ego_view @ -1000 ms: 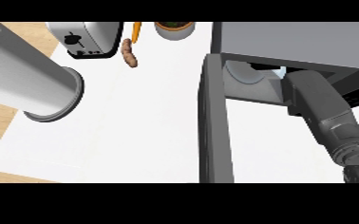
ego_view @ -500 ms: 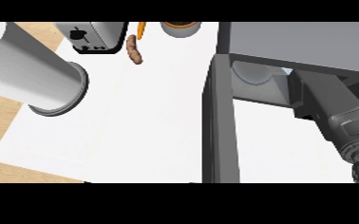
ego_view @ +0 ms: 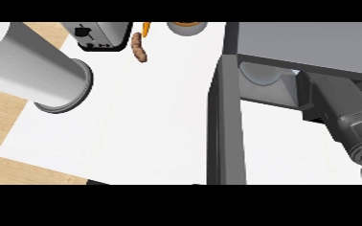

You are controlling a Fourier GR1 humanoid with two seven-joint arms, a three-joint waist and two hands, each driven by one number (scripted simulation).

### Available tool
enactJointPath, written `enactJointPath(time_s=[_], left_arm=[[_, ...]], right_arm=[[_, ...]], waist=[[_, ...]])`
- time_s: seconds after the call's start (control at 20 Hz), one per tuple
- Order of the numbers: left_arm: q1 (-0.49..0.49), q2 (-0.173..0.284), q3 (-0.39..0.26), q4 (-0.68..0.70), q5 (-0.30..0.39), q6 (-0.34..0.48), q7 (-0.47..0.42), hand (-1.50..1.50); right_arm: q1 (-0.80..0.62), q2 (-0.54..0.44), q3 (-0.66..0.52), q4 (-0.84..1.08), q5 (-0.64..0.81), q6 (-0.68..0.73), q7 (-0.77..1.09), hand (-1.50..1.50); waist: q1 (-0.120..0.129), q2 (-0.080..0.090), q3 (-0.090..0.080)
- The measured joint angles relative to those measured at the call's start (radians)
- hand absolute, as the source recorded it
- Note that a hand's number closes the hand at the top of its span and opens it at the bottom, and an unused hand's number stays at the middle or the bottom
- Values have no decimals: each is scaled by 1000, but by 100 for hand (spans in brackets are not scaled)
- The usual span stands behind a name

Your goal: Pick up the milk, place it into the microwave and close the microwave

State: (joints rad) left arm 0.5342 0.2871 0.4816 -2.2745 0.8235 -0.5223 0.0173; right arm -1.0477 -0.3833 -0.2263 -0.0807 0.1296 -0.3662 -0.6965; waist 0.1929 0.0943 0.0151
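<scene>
The grey microwave stands at the right with its door swung open toward me, seen edge-on as a dark upright bar. My right forearm reaches into the cavity, and the microwave's top hides the hand. A pale round shape shows just inside the opening; I cannot tell whether it is the milk. A thick grey cylinder stands on the counter at the left side. My left hand is out of the picture.
A toaster stands at the back left of the white counter. Beside it lie a brown sausage-like item and an orange carrot. A round bowl sits at the back edge.
My right forearm has pushed further right and deeper into the microwave. The grey cylinder at the left has only shifted in the picture with the rest of the scene. The view has shifted slightly.
</scene>
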Motion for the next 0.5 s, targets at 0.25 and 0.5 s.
enactJointPath(time_s=[0.25,0.5], left_arm=[[-12,15,7,4,-16,3,7,-150],[-27,25,5,13,-27,3,12,-150]], right_arm=[[4,-5,-2,-5,-2,1,-1,150],[8,-13,0,-5,0,-39,11,-150]], waist=[[6,3,1],[13,7,0]])
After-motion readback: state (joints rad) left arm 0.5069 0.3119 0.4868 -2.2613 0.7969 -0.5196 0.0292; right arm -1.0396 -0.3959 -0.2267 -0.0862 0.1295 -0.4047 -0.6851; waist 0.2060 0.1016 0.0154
